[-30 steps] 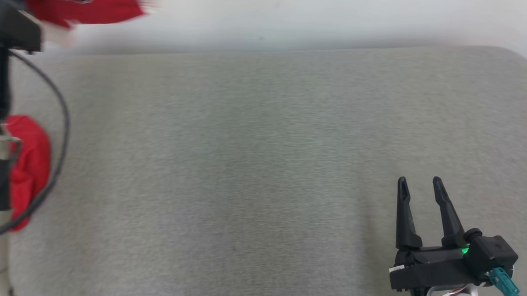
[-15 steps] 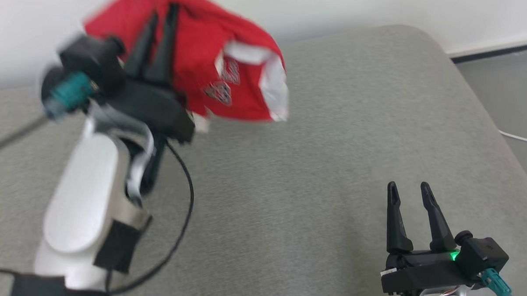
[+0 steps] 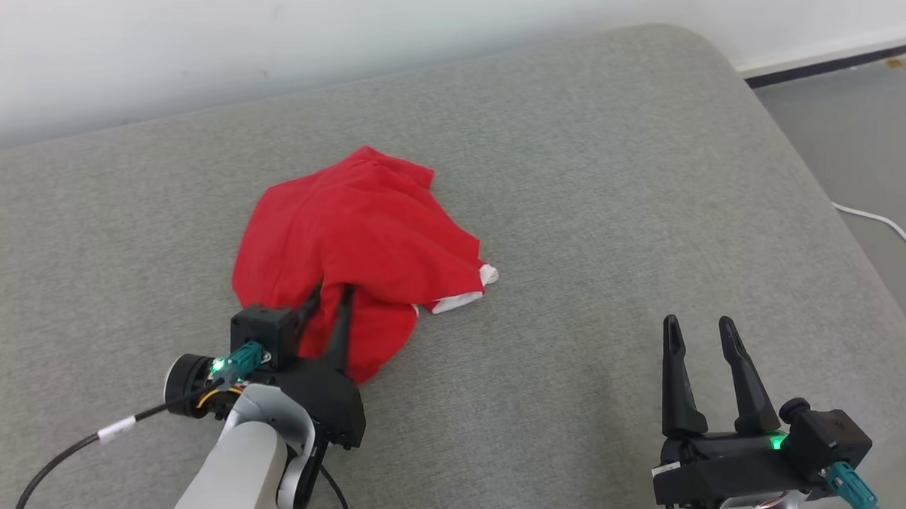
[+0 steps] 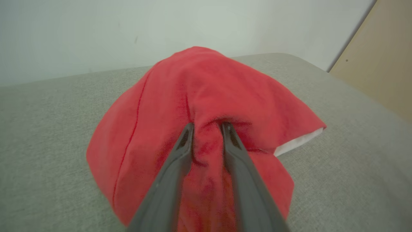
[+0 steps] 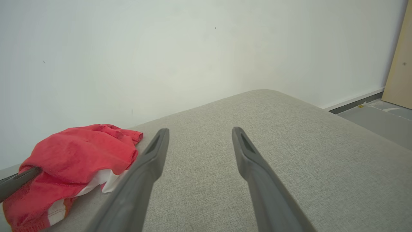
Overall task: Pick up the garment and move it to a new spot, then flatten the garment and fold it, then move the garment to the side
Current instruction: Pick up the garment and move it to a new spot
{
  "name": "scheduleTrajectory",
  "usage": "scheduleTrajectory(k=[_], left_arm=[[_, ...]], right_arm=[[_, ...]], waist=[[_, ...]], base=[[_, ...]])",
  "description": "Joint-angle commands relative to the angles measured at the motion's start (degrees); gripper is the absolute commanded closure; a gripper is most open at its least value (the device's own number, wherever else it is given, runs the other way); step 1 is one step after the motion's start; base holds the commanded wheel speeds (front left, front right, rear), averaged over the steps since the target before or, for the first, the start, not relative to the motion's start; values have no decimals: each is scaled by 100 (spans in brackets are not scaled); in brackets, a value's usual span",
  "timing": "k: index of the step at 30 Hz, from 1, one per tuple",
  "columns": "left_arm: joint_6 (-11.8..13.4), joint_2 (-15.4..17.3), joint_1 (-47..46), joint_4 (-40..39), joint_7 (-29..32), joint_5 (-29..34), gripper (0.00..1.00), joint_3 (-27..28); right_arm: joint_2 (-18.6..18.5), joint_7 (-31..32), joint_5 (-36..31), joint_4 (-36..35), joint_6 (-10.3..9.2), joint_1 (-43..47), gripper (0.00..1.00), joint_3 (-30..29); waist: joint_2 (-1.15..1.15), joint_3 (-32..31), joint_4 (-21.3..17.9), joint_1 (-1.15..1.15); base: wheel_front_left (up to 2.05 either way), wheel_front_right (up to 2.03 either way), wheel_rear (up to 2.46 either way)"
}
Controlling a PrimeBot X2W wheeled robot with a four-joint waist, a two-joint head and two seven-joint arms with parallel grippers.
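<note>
Two arms show in the head view. The left one rises from the bottom edge, left of centre, its pale forearm (image 3: 238, 465) angled up & slightly right. Its wrist block carries a green light, and a black cable (image 3: 69, 452) trails off to the lower left. The left gripper (image 3: 331, 292) points up the frame, tips buried in the near edge of the garment (image 3: 356, 228). That's a red crumpled heap w/ a bit of white trim (image 3: 455, 303) on its right side, lying on the grey cushion (image 3: 614, 177) approx mid-frame, a little left of centre. In the left wrist view the left gripper (image 4: 207, 127) has its jaws narrow, w/ a bunched fold of the garment (image 4: 225, 80) filling the gap & touching both fingers. Can't tell whether that fold is pinched tight or just sits loose betw. them. The right gripper (image 3: 698, 321) is at lower right, well apart from the garment, fingers pointing up the frame, wrist block w/ a green light below. In the right wrist view the right gripper (image 5: 199, 130) has its jaws spread wide, nothing held, bare cushion showing betw. them. The garment (image 5: 77, 148) sits at that frame's lower left, w/ one dark finger of the other arm poking into it from the left edge. A white wall (image 3: 280, 37) runs across the top of the head view, w/ floor (image 3: 864, 126) & a white cord (image 3: 887, 228) at upper right.
</note>
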Motion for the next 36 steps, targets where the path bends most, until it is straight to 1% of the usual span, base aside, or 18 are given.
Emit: scheduleTrajectory(k=[1,4,8,11,14,20,25,32,36], left_arm=[[6,4,19,75,-108,85,0,-31],[-15,-47,-4,100,-399,0,0,-38],[16,-33,-79,-220,-699,29,0,39],[115,121,44,-600,-783,169,0,130],[153,245,243,-1082,-795,221,0,364],[94,609,917,-1936,-797,512,0,758],[121,770,1480,-2437,-798,614,0,1086],[41,798,2240,-2824,-798,713,0,1437],[19,674,2566,-2961,-799,764,0,1611]], right_arm=[[20,-4,2,-4,-12,-4,0,7],[20,-4,22,-22,-12,21,0,15],[19,-4,-11,-76,-12,118,0,-21],[19,-4,-41,-106,-12,191,0,-20],[19,-4,-77,-146,-12,268,0,-39],[19,-3,-169,-201,-12,386,0,-83],[19,-3,-210,-222,-12,459,0,-115],[17,-3,-292,-173,-12,539,0,-112],[18,-3,-365,-134,-12,573,0,-158]], waist=[[0,-28,100,0],[0,-113,244,0],[0,-306,476,0],[0,-461,651,0],[0,-608,835,0],[0,-814,1163,0],[0,-889,1408,0],[0,-963,1600,0],[0,-1001,1682,0]], base=[[0,0,0],[0,0,0],[0,0,0],[0,0,0],[0,0,0],[0,0,0],[0,0,0],[0,0,0],[0,0,0]])
